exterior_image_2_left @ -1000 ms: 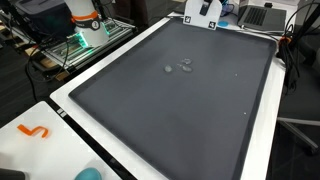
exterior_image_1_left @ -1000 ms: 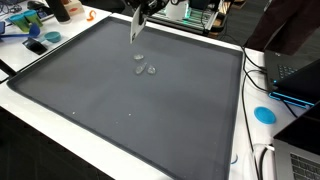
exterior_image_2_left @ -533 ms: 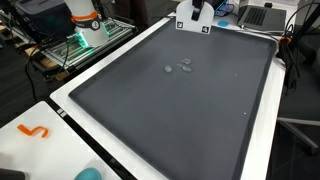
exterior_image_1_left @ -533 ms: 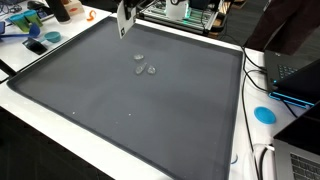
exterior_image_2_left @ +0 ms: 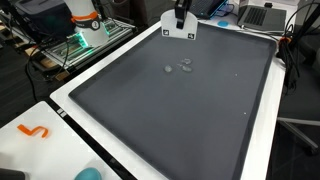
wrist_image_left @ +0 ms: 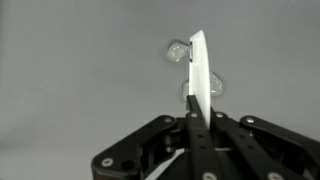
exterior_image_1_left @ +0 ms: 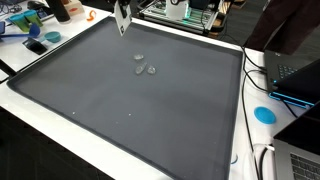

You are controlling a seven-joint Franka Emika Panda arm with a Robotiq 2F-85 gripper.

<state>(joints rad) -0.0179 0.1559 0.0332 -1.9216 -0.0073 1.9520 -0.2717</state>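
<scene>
The gripper (wrist_image_left: pixel 196 122) is clamped on the upper edge of a thin white card (wrist_image_left: pixel 201 70) above the far side of the grey mat (exterior_image_1_left: pixel 150 110); the card is probably light, stiff and slick, so it is best pinched across its flat faces.

No legible text, brand or number anywhere, white card (exterior_image_2_left: pixel 178 30) at upper centre, only small black squares (exterior_image_2_left: pixel 166 33), unreadable

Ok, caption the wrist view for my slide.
Tool pinching a thin white card edge-on, small clear pieces beyond it on the grey mat.
</scene>
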